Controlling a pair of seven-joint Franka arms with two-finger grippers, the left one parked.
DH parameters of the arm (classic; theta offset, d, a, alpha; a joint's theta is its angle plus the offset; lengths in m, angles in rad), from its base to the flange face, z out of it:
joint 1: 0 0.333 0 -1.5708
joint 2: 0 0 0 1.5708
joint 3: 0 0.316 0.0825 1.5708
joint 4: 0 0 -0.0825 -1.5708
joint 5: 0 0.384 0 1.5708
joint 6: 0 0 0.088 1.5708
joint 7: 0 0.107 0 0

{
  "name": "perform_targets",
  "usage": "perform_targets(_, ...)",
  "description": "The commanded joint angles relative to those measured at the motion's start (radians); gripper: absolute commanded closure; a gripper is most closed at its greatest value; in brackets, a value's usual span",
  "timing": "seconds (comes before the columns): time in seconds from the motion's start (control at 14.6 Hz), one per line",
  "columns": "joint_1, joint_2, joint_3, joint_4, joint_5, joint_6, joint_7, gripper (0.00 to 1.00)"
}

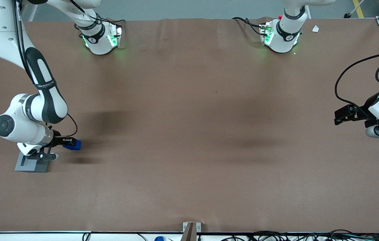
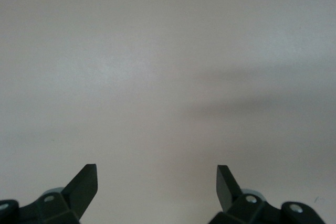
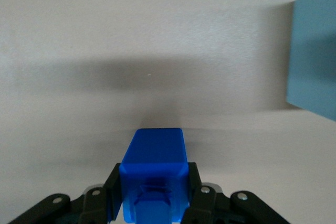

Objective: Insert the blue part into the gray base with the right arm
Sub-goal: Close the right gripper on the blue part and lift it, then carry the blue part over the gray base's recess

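The end effector (image 1: 70, 144) of the right arm (image 1: 39, 100) is clamped on the blue part (image 1: 72, 144), one finger pressed to each side of it in the wrist view (image 3: 153, 174). It hangs just beside the gray base (image 1: 30, 165), slightly farther from the front camera. The base sits on the brown tabletop (image 1: 189, 134) at the working arm's end, its square recess partly covered by the wrist.

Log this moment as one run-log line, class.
gripper: shut on blue part | location: beside gray base, raised | inserted: not yet
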Motion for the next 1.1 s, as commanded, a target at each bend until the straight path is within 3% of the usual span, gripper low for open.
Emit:
perform_targets(0.0, -0.025, -0.041, 0.008, 0.015, 0.021, -0.051, -0.017, 0.97)
perform_targets(0.48, -0.094, -0.062, 0.008, 0.158, 0.023, -0.267, -0.123, 1.00)
perform_targets(1.03, -0.148, -0.052, 0.007, 0.290, 0.024, -0.332, -0.150, 1.00)
